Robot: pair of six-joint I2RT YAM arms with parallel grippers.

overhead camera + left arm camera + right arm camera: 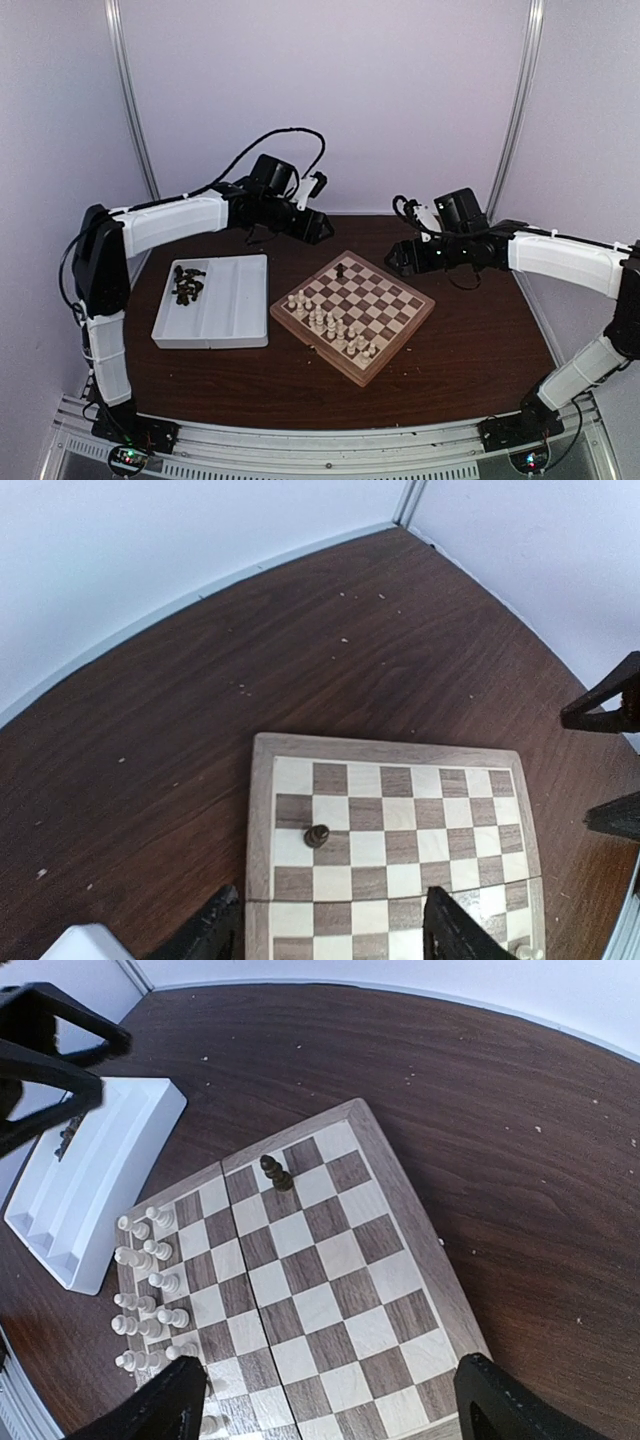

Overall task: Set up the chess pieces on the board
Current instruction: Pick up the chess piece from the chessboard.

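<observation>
A dark brown counter (pixel 470 350) carries everything. My left hand (pixel 322 232) hangs above the counter just past the far corner of the board (pixel 395 345). Its fingers (pixel 215 932) stand well apart, and they hold and touch nothing.

Below and slightly ahead of this hand, one dark chess piece (pixel 340 270) stands upright on the board near that far corner. In my left wrist view it sits in line with the gap between my fingertips.

My right hand (pixel 400 262) hovers opposite, to the right of the same corner. Its fingers (pixel 150 1408) are spread wide and also empty, and the lone dark piece lies ahead of them, well apart. The two hands face each other across the corner without touching.

The cream-white pieces (pixel 330 322) stand in two rows along the board's near-left side, farther from both hands than the dark piece.

A white compartment tray (pixel 235 295) lies on the counter just beside the board, left of and nearer than my left hand. The remaining dark chess pieces (pixel 187 283) sit heaped at the tray's far left end, well away from both hands. Pale walls enclose the counter behind my hands.
</observation>
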